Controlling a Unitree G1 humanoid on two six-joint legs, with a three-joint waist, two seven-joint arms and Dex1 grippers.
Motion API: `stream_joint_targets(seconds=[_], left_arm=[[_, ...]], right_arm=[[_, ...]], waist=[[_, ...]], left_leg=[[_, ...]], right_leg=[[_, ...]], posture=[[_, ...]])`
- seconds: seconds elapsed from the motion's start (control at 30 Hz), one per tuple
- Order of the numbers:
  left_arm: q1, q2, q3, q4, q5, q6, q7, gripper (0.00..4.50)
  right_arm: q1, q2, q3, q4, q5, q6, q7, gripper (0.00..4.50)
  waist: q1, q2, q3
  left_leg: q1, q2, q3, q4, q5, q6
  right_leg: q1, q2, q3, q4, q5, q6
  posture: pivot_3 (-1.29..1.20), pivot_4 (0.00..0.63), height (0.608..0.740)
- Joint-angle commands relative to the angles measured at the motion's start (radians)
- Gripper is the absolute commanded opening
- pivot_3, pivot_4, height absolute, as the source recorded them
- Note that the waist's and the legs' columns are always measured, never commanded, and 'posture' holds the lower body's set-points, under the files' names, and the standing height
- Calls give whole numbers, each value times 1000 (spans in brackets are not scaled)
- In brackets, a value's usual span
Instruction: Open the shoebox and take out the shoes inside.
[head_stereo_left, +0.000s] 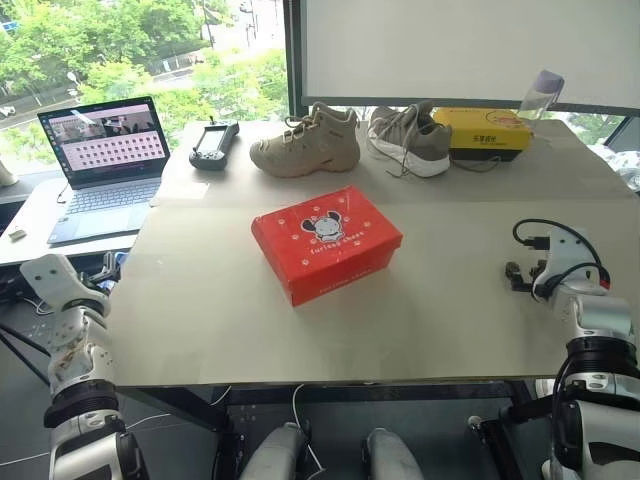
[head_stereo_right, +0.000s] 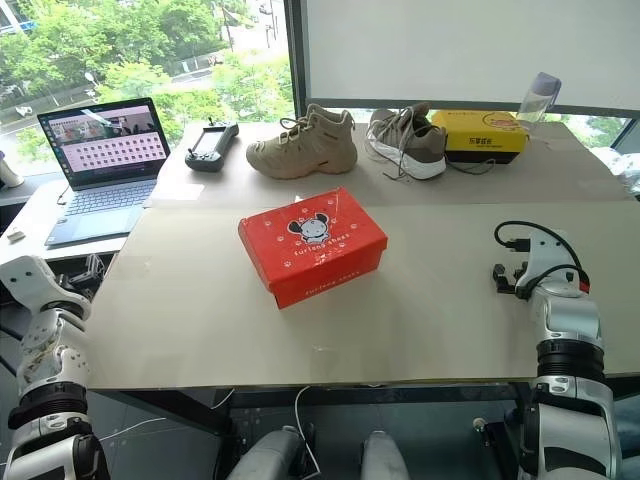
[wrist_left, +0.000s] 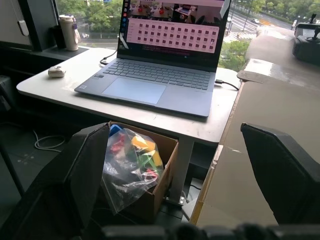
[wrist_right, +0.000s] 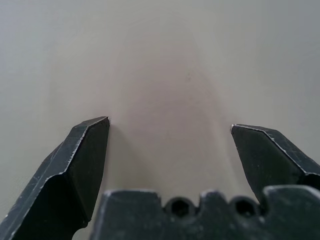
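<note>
1. The shoebox (head_stereo_left: 326, 243) sits shut near the middle of the tabletop (head_stereo_left: 450, 310), turned at a slant, one corner toward the near edge.
2. The left gripper (wrist_left: 175, 165) hangs off the tabletop's left edge, jaws wide and empty.
3. The right gripper (wrist_right: 170, 127) is over bare tabletop at the right, jaws wide and empty.
4. Judged as light, stiff cardboard that may slide; steady one side and lift the lid's free front edge.

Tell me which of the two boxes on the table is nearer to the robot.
The red shoebox, closed, at the table's middle. The flat yellow box lies at the far edge, beside the grey sneaker.
</note>
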Motion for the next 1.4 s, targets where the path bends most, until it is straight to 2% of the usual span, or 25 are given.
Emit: stream_joint_targets(seconds=[0.03,0.17,0.2,0.27,0.33,0.43,0.53,0.63,0.8,1.0,1.17,1.27,1.4], left_arm=[[19,-3,-56,-75,10,0,-75,4500],[111,3,-245,-290,-14,74,-361,4500],[161,38,-307,-389,-17,96,-453,4500],[250,105,-394,-565,-36,159,-597,3975],[297,162,-415,-649,-59,211,-676,3434],[308,200,-421,-683,-63,257,-712,2234],[298,202,-428,-686,-48,269,-721,1205],[287,190,-440,-688,-32,275,-716,65],[262,152,-482,-684,27,270,-672,65],[161,59,-546,-631,130,261,-562,65],[71,-5,-597,-530,200,202,-541,65],[-26,-28,-657,-396,274,122,-551,65],[-142,-76,-679,-234,300,44,-581,65]], right_arm=[[-27,-25,13,15,-20,-44,28,4497],[-65,-62,129,50,-48,-91,218,4497],[-74,-76,166,43,-61,-120,282,4247],[-100,-92,211,33,-64,-161,392,3741],[-133,-104,256,39,-73,-193,480,3131],[-198,-100,310,98,-102,-239,563,2034],[-277,-49,345,174,-118,-305,617,1032],[-349,2,369,292,-153,-390,615,34],[-469,107,409,524,-212,-550,599,34],[-552,209,399,682,-230,-639,588,34],[-572,269,394,693,-228,-674,684,34],[-552,278,397,665,-224,-677,744,34],[-524,265,387,627,-211,-662,772,34]], waist=[[0,0,0],[-2,0,0],[-4,0,0],[-16,0,0],[-31,1,1],[-37,6,3],[-39,8,3],[-37,8,3],[-27,8,3],[-17,9,3],[-27,9,3],[-26,9,3],[-22,9,3]], left_leg=[[0,0,0,0,0,0],[0,0,2,0,0,0],[0,0,2,0,0,0],[-1,1,3,0,0,0],[-1,1,3,-2,0,0],[-1,3,2,-3,0,0],[1,3,2,-4,0,0],[1,3,2,-4,0,0],[1,1,2,-4,0,0],[2,1,1,-4,0,-1],[4,0,1,-4,1,-1],[4,0,1,-4,1,-2],[6,-1,0,-4,1,-3]], right_leg=[[0,0,0,0,0,0],[1,0,1,0,0,0],[1,0,1,0,0,0],[1,0,1,-1,1,-1],[1,0,2,-1,0,-2],[-1,1,2,1,-1,-3],[-1,0,2,3,-9,-2],[-1,0,2,3,-8,-1],[-2,1,2,2,-2,-3],[-3,2,1,3,-1,-3],[-2,3,2,4,-1,-3],[-2,4,2,6,0,-4],[-1,5,2,5,0,-4]], posture=[[0,150,732],[0,150,732],[0,150,732],[0,150,732],[0,150,732],[0,150,732],[0,150,732],[0,150,732],[0,150,732],[0,150,732],[0,150,732],[0,150,732],[0,150,732]])
